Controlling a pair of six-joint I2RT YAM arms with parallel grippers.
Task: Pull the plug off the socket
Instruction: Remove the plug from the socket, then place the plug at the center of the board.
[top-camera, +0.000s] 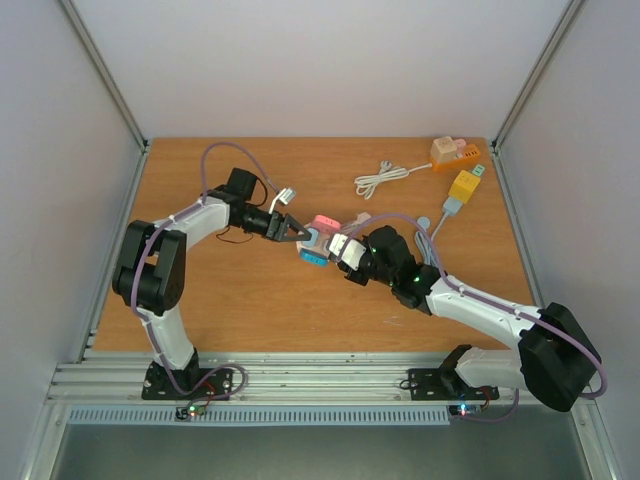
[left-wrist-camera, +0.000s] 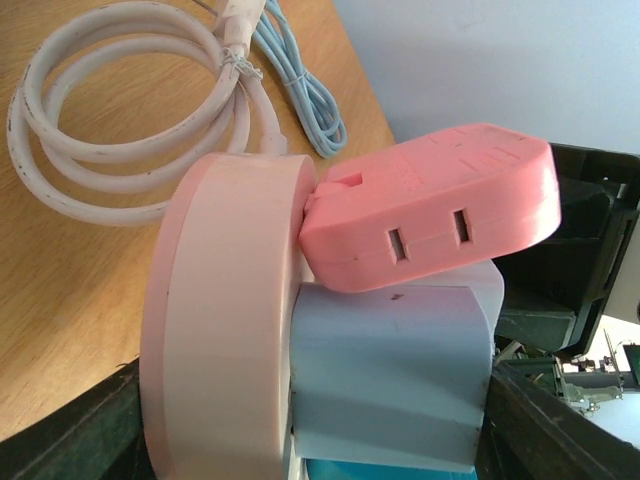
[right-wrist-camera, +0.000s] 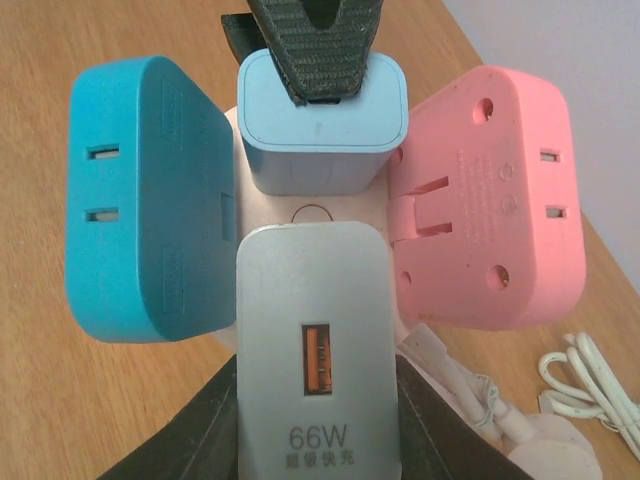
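Top view: mid-counter (top-camera: 240, 300), the left arm (top-camera: 200, 220) and right arm (top-camera: 480, 310) reach the socket (top-camera: 318, 243) from opposite sides, 1 cluster between 2 sets of fingers.

Left wrist view: the left fingers (left-wrist-camera: 545, 420) pinch the round socket body together with the pale blue block (left-wrist-camera: 390, 370) on it.

Right wrist view: the right fingers (right-wrist-camera: 195, 430) pinch the grey 66W plug (right-wrist-camera: 315, 350). Its long axis runs straight back between them (so the pull is likely rearward, away from the left fingers).

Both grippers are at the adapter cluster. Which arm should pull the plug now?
Right, probably: the left gripper clamps the socket body with the pale blue square plug, while the right gripper holds the grey 66W charger block beside it.
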